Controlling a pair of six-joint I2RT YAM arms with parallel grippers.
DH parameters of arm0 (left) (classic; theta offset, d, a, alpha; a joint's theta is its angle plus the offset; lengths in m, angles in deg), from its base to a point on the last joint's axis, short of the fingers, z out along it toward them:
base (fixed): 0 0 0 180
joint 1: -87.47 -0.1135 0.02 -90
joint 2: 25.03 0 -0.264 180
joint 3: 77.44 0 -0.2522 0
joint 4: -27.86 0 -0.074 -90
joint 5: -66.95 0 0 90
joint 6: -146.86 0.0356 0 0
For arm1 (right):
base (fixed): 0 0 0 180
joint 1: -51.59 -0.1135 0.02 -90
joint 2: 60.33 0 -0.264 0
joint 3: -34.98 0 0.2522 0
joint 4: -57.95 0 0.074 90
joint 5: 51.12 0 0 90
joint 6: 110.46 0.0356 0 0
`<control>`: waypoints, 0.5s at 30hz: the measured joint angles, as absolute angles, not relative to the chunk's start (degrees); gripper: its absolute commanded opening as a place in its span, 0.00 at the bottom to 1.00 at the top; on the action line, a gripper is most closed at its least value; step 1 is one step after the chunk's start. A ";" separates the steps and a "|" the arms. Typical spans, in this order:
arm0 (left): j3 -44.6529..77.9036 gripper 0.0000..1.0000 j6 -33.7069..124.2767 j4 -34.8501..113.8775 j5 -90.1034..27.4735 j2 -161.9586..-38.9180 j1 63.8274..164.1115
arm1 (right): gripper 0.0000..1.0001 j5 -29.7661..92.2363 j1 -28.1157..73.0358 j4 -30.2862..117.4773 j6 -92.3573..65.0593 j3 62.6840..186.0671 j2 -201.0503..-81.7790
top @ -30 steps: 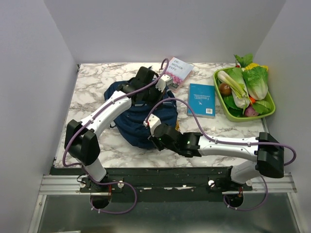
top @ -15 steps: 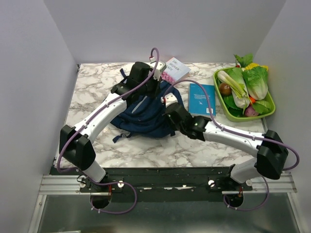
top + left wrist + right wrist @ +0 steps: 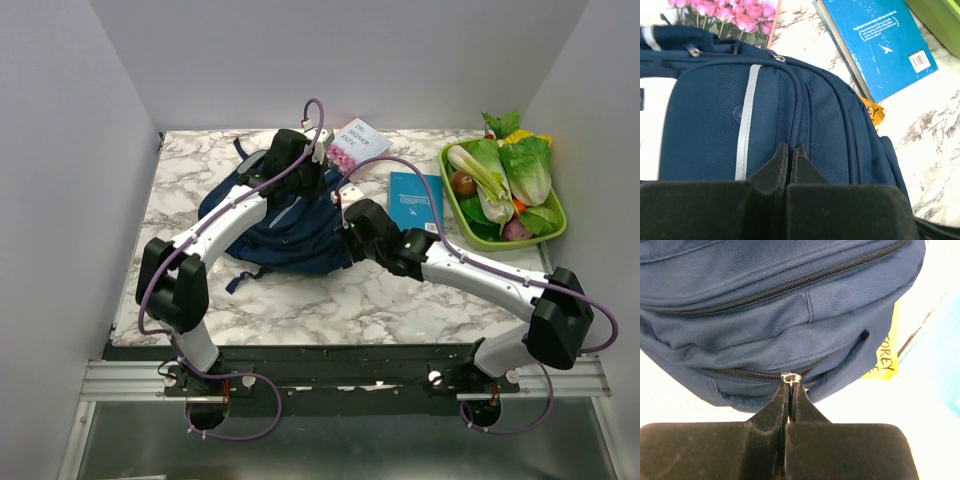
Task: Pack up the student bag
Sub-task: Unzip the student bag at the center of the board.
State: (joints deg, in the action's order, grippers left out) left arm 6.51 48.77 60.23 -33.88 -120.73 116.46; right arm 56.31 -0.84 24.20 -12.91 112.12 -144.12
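Student bag (image 3: 290, 240) has slid up-frame; right gripper (image 3: 790, 386) jaws pinch its zipper pull (image 3: 790, 378), left gripper (image 3: 789, 150) jaws clamp its fabric, readying unzipping.

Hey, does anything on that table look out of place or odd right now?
Yes: a yellow printed item lies partly hidden under the student bag, beside the blue book, only a strip showing. A green tray of vegetables also sits oddly among school things.

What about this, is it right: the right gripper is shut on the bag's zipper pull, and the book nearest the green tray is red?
No: that book is blue, not red, as the top external view shows. The right gripper is indeed shut on the zipper pull of the bag.
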 measured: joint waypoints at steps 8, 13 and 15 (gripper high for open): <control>5.07 0.00 42.12 58.31 -36.86 -125.37 114.67 | 0.01 54.23 -1.69 24.31 -12.10 112.20 -145.46; 2.47 0.00 38.14 58.02 -37.12 -126.85 114.02 | 0.01 54.08 -5.49 24.05 -11.36 114.30 -148.67; 2.23 0.00 36.83 58.02 -37.40 -127.44 113.77 | 0.01 54.23 -6.28 23.90 -11.05 115.39 -150.24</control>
State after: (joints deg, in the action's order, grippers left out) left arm 2.23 36.83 58.02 -37.40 -127.44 113.77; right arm 54.23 -6.28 23.90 -11.05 115.39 -150.24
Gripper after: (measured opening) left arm 0.017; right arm 0.024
